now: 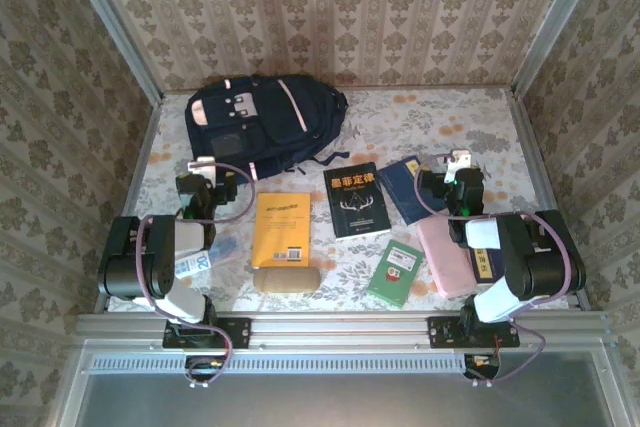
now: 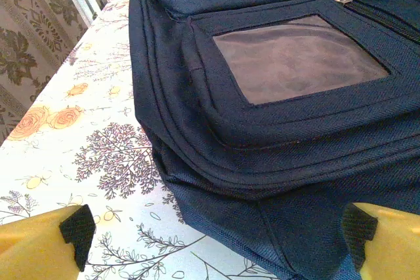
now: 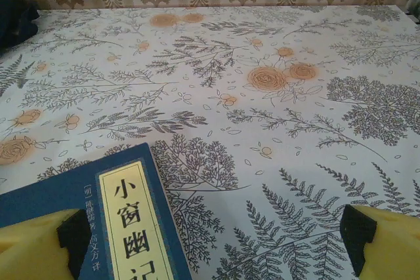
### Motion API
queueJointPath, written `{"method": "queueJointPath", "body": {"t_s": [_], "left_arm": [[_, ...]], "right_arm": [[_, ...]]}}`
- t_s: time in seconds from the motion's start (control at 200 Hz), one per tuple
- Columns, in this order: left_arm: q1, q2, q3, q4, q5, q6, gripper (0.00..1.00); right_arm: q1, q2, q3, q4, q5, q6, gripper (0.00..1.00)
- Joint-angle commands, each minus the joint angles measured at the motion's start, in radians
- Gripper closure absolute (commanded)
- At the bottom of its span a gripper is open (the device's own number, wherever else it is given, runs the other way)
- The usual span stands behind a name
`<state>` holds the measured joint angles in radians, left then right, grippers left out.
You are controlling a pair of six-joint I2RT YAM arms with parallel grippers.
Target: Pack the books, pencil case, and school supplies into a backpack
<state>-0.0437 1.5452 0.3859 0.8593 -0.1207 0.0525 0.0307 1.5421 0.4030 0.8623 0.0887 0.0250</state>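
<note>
The navy backpack (image 1: 265, 122) lies at the back left, and its grey window pocket (image 2: 295, 63) shows close up in the left wrist view. My left gripper (image 1: 205, 169) is open just short of its bottom edge, holding nothing. Flat on the table lie an orange-yellow book (image 1: 282, 230), a black book (image 1: 357, 203), a navy book (image 1: 405, 187) and a small green book (image 1: 395, 272). My right gripper (image 1: 458, 165) is open and empty beside the navy book (image 3: 125, 221). A beige oblong case (image 1: 286, 279) and a pink pouch (image 1: 445, 255) lie near the front; which one is the pencil case I cannot tell.
A blue-and-white packet (image 1: 195, 262) lies beside the left arm. Another navy book (image 1: 487, 265) is partly under the right arm. Patterned walls close in the table (image 1: 450, 117) on three sides, and a metal rail (image 1: 340, 327) runs along the front.
</note>
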Motion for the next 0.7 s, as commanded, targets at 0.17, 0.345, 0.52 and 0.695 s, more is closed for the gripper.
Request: {"method": "queueJointPath", "body": {"t_s": [0.17,0.345,0.52,0.695], "left_arm": [[0.007,-0.008,0.01,0.02,0.001,-0.016,0.0],[0.007,-0.007,0.011,0.02,0.0,-0.016,0.0],[0.007,-0.007,0.01,0.02,0.001,-0.017,0.0],[0.007,-0.008,0.007,0.021,0.001,-0.017,0.0]], "right_arm": [[-0.003,-0.007,0.013,-0.016,-0.024,-0.011,0.0],[-0.003,-0.004,0.015,-0.019,-0.027,-0.011,0.0],[-0.008,-0.004,0.018,-0.023,-0.033,-0.01,0.0],[-0.007,-0.007,0.016,-0.021,-0.033,-0.008,0.0]]}}
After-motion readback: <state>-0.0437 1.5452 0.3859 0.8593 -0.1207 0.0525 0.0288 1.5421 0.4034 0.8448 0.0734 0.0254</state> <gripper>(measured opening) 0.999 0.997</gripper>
